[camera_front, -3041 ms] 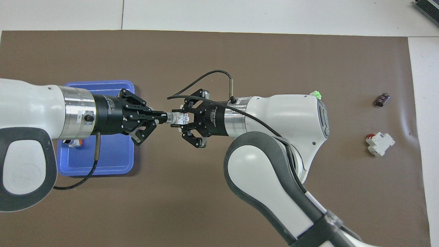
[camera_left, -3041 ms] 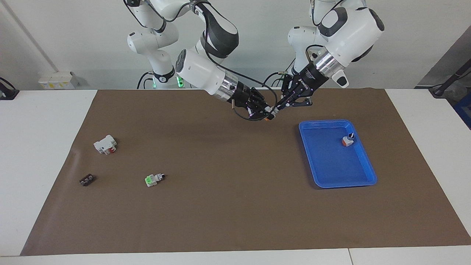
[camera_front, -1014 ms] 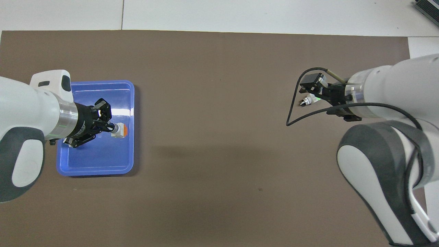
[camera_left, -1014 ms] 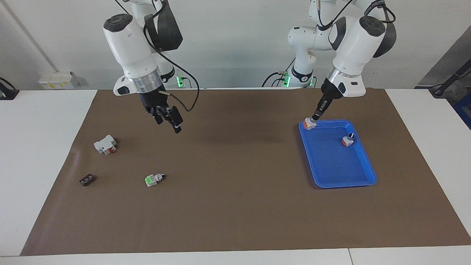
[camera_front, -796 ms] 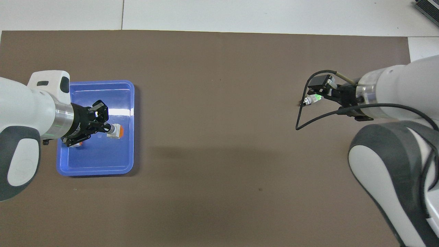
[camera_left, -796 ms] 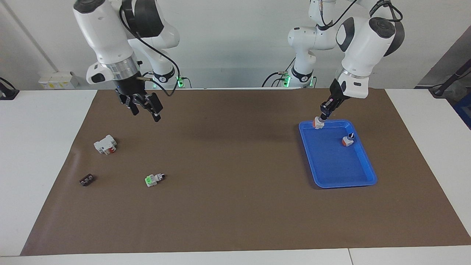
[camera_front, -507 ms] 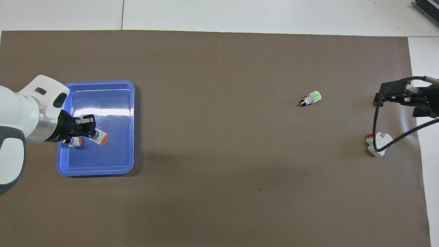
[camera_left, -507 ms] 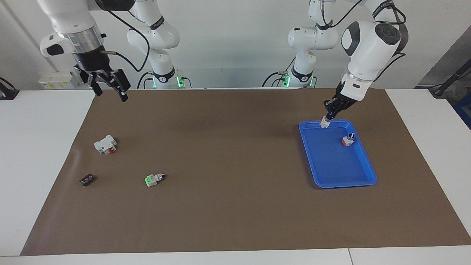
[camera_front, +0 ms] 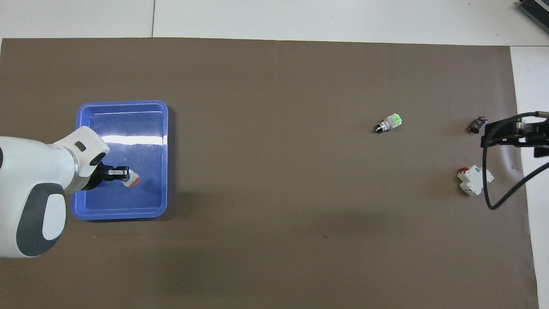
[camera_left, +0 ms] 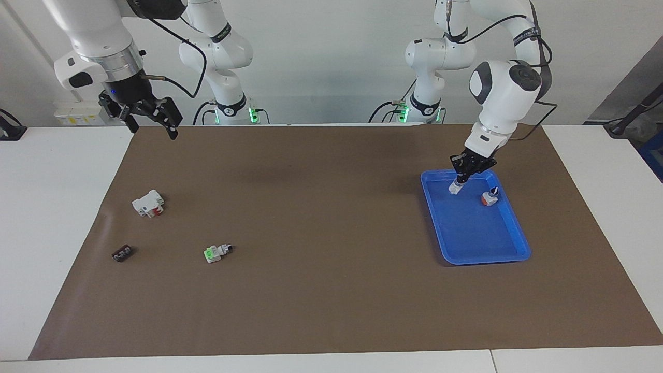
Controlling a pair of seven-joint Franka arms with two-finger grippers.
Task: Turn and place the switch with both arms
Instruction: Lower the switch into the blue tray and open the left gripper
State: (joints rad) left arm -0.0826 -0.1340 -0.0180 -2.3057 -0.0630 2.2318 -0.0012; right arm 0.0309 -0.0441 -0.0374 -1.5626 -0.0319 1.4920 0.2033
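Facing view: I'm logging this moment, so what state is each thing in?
Switch: held by the left pincer, being lowered above the tray.
Tray: flat on the mat, holding a dark-knobbed switch.
Right pincer: open, empty, raised over the mat's edge at the right arm's end.
Green switch: lying on its side.
Breaker: lying on the mat.

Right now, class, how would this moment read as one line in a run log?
left pincer: shut on switch, lowering above blue tray | right pincer: open, waiting raised over table edge | second switch: in tray
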